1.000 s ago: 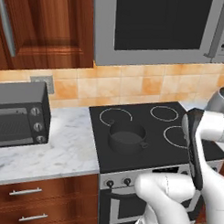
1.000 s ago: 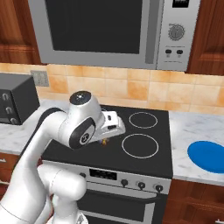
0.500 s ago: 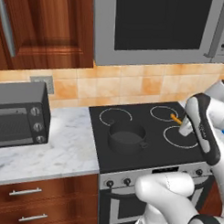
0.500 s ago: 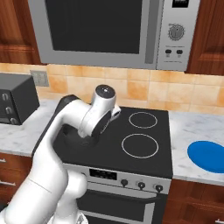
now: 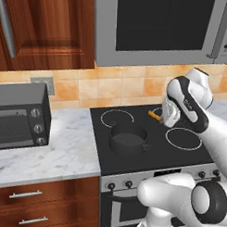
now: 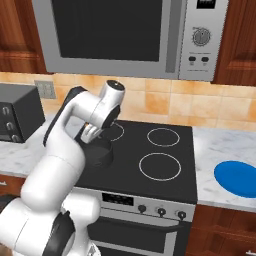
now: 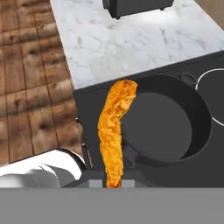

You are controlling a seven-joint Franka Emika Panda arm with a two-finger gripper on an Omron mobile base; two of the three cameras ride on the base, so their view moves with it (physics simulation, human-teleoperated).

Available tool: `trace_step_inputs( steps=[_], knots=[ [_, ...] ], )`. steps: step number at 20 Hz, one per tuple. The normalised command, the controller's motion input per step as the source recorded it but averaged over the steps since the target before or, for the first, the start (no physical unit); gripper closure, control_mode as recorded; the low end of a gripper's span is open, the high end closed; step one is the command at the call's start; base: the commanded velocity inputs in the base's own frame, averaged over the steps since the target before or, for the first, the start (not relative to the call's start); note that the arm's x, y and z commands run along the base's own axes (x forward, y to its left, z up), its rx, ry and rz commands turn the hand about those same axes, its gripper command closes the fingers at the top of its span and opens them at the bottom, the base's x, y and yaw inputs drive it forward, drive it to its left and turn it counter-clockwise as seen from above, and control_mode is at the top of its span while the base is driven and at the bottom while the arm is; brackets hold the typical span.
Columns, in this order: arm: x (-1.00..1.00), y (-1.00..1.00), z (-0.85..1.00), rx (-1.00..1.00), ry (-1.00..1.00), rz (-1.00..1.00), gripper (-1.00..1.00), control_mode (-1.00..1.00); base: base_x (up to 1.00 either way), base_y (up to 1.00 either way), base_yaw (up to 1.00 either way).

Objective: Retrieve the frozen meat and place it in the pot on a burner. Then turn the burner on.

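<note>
**Frozen meat held above the stove, beside the pot**

The claw (image 5: 160, 118) is seen pressed together on the frozen meat (image 5: 154, 115), a small curved orange piece that sticks out from between the fingertips toward the left in the left base view. The meat is carried in the air over the black stove (image 5: 151, 149), above the cooktop between the far burner rings and just to the right of the pot (image 5: 128, 139). No contact between the meat and the pot is shown.

The pot, short, wide and dark grey, is set on the near left burner of the stove. In the hand view the orange strip (image 7: 114, 131) is seen running up from the fingertips, with the open mouth of the pot (image 7: 164, 120) directly beyond it and slightly to one side; the inside of the pot is shown bare.

In the right base view the white arm is bent over the pot (image 6: 99, 152), part of which is hidden by it.

A marble counter (image 5: 53, 152) is laid to the left of the stove, and a dark toaster oven (image 5: 20, 114) is stood on it at the far left. On the counter to the right of the stove a blue plate (image 6: 237, 177) is seen.
</note>
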Motion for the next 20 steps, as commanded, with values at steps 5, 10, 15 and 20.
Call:
trace_step_inputs(
  steps=[5, 10, 15, 20],
  knots=[
    [0.33, 0.37, -0.19, -0.07, 0.00, -0.02, 1.00, -1.00, 0.00, 0.00, 0.00],
    [0.20, 0.17, -0.42, -0.07, 0.02, -0.06, 1.00, -1.00, 0.00, 0.00, 0.00],
    [0.18, 0.17, -0.26, -0.04, 0.13, -0.13, 1.00, -1.00, 0.00, 0.00, 0.00],
    [0.26, 0.20, -0.14, -0.02, 0.23, -0.11, 1.00, -1.00, 0.00, 0.00, 0.00]
  ],
)
